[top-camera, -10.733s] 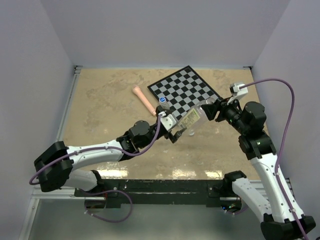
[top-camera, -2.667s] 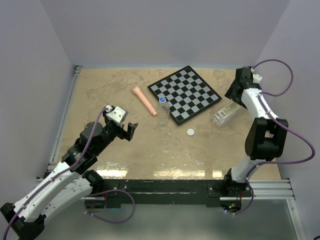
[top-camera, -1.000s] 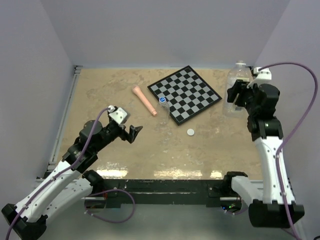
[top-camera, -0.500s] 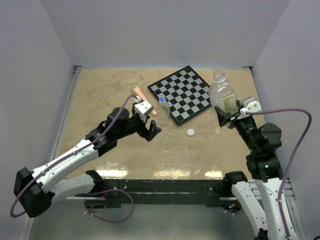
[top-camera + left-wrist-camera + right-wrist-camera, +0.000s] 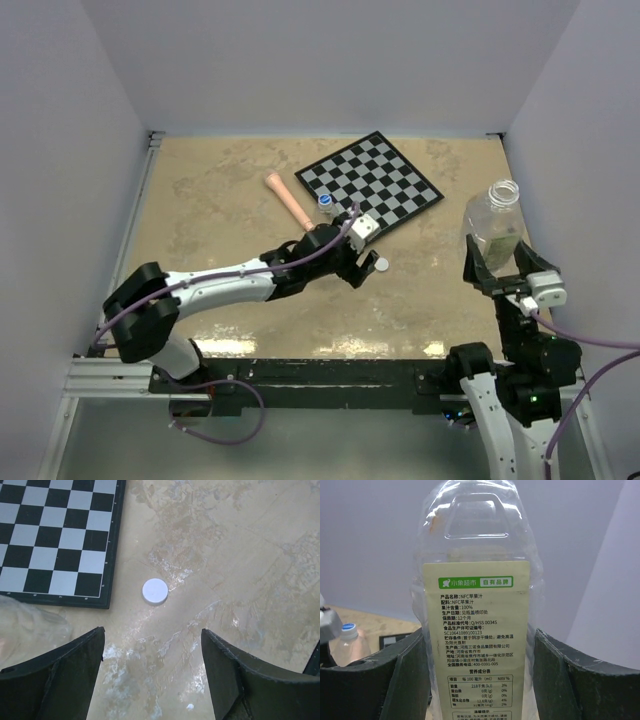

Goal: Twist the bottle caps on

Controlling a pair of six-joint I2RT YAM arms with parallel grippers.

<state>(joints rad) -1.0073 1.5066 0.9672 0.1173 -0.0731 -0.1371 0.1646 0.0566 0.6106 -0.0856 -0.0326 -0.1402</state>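
Note:
The plain white cap (image 5: 381, 264) lies flat on the table just off the chessboard's near edge; in the left wrist view it (image 5: 155, 591) sits just ahead of my open, empty left gripper (image 5: 151, 640). From above, that gripper (image 5: 360, 271) is right beside the cap. My right gripper (image 5: 497, 266) is shut on the large clear bottle (image 5: 493, 225) and holds it upright at the near right, its mouth open. Its yellowish label (image 5: 476, 645) fills the right wrist view between the fingers (image 5: 370, 680). The tiny bottle (image 5: 326, 207) stands with the blue cap (image 5: 326, 200) on top.
A black-and-white chessboard (image 5: 372, 185) lies at the back centre, its edge (image 5: 107, 587) close to the white cap. A pink tapered stick (image 5: 288, 200) lies to its left. The tiny bottle also shows far left in the right wrist view (image 5: 347, 642).
My left arm has reached right, bringing its open gripper up to the white cap. My right arm has pulled the large bottle back toward the near right, still upright.

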